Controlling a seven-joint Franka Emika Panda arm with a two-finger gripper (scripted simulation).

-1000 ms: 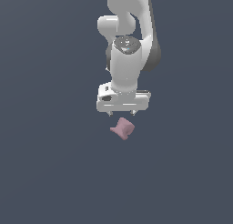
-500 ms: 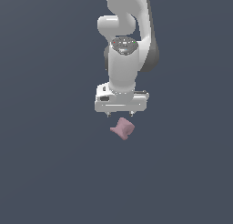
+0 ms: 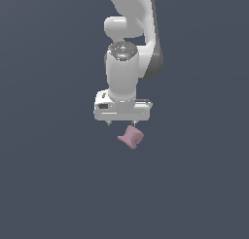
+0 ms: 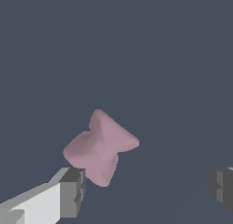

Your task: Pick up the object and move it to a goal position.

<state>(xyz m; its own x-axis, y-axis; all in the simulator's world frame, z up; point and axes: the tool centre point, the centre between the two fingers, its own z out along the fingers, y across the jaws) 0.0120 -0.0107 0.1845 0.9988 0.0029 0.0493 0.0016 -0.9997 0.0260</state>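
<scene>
Plain dark grey-blue ground fills both views. The gripper (image 3: 121, 122) hangs just above the object (image 3: 131, 137), a pink spool-like lump lying on the ground. In the wrist view the fingers (image 4: 73, 191) stand wide apart, holding nothing; the object (image 4: 100, 147) sits off-centre, beside one finger, its long axis oblique to the closing line, so a sideways shift seems needed.

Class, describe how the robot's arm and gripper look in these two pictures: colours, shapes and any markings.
The arm is glossy white, built of rounded cylindrical segments with a dark grey joint section at one side. A grey disc with tiny coloured dots caps the wrist. The gripper has a flat, boxy white body with a small dark marking. Its fingers are white bars ending in blocky dark grey pads. No cables show.
</scene>
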